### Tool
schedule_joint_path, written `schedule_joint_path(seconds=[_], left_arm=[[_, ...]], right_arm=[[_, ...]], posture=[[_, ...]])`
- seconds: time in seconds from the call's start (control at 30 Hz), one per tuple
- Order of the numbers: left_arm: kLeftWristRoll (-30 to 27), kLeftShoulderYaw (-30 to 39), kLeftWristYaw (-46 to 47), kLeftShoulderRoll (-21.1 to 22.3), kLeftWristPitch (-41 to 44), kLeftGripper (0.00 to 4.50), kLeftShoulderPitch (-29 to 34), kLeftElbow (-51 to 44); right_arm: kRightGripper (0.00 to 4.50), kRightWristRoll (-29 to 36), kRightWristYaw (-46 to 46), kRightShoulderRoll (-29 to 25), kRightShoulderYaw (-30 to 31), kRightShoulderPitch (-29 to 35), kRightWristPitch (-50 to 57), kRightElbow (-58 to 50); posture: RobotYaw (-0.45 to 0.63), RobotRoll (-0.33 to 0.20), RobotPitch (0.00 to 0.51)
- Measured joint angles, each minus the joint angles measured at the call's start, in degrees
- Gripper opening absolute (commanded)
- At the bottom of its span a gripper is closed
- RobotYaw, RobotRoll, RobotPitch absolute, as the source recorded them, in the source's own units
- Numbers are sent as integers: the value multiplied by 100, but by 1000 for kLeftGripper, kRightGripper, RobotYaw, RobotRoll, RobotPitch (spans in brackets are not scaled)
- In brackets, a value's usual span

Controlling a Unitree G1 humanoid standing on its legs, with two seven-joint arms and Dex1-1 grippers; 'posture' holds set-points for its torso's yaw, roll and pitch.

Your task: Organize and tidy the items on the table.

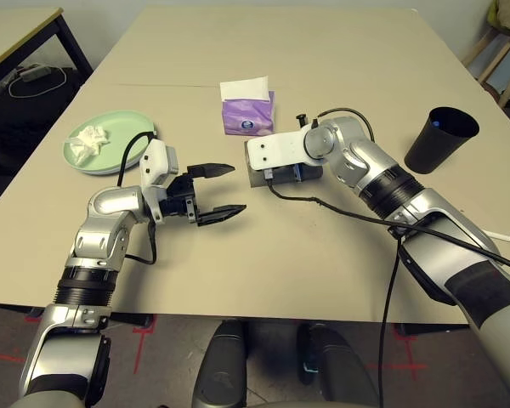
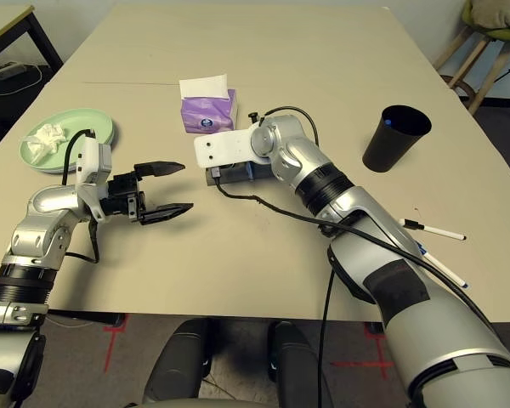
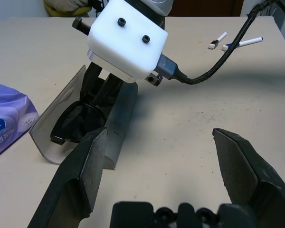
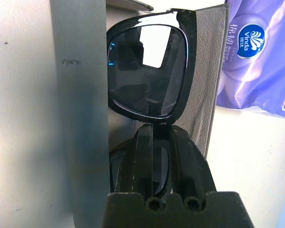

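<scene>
My right end effector sits closed on the black sunglasses, which lie along the open grey case beside the purple tissue box. My left end effector hovers wide open, pointing toward the case's open side.

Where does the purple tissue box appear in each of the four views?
Left eye view: purple tissue box, upper centre, behind the right gripper.
Right eye view: upper left of centre.
Left wrist view: left edge.
Right wrist view: upper right.
Shared landmark: the grey glasses case beside it.
</scene>
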Motion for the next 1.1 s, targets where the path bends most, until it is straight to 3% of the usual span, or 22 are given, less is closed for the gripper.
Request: schedule_joint_path(seconds=[0.27,0.63,0.8,0.9,1.1], left_arm=[[20,-9,0,-26,-1,4500,-30,45],[16,-14,34,-127,124,4500,-251,171],[14,-11,-19,-124,143,4500,-276,285],[13,3,-11,-128,167,4500,-344,455],[18,50,7,-161,151,4500,-458,737]], right_arm=[[4468,213,336,-137,-137,-54,269,-564],[4468,1136,1137,-891,-1120,457,1531,-2319],[4468,2108,1128,-1029,-1987,1373,1768,-2853],[4468,2628,813,-981,-2458,2090,1886,-3071],[4468,3343,-75,-670,-3245,2741,2103,-3182]], posture=[[256,0,113],[205,0,106],[176,0,101],[165,0,101],[165,0,101]])
